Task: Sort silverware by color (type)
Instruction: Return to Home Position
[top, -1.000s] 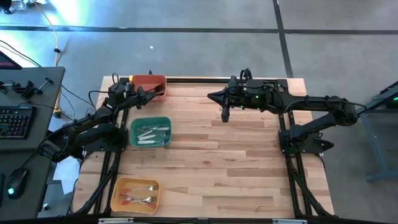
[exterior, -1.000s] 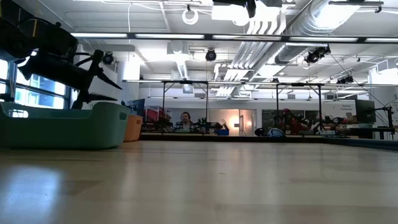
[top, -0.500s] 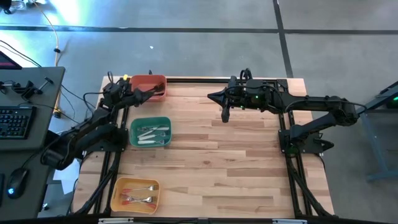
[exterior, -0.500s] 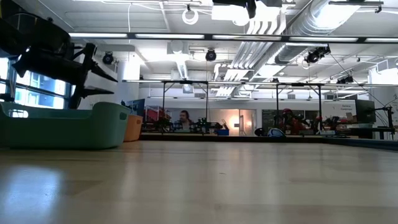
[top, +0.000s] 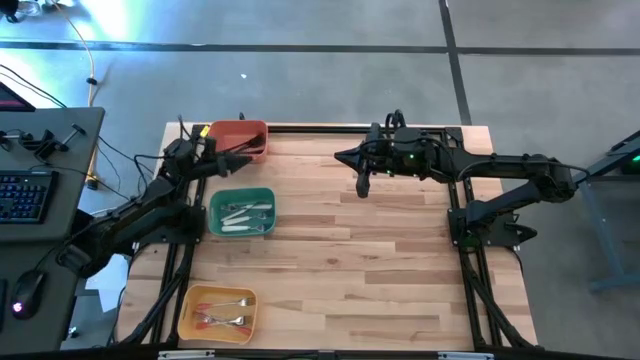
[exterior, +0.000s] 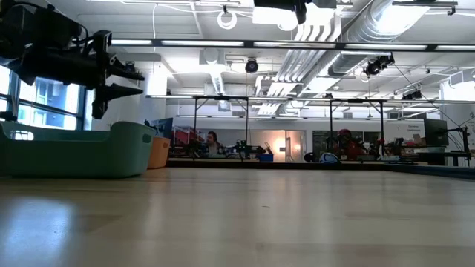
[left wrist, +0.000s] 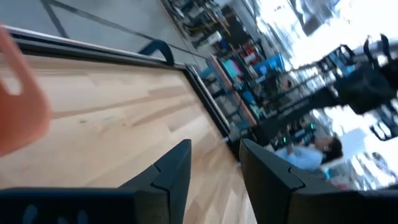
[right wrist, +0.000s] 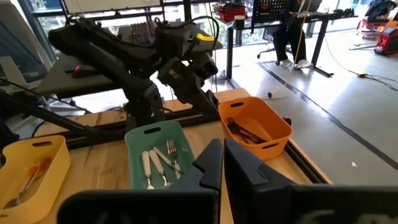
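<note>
Across the wooden table point(top: 350, 270) we find silverware point(top: 243, 212) lying in three bins point(top: 271, 216), left gripper point(left wrist: 214, 152) spread empty by the orange bin point(top: 226, 128), right gripper point(right wrist: 222, 149) pressed together.

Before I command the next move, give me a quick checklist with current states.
1. Left tool empty: ok, open, nothing in it.
2. Right tool empty: ok, shut on nothing.
3. Table has no pieces left out: ok, none visible.
4. Orange bin holds only black pieces: ok.
5. Left tool parked: cannot tell; it hangs raised by the orange bin.
</note>
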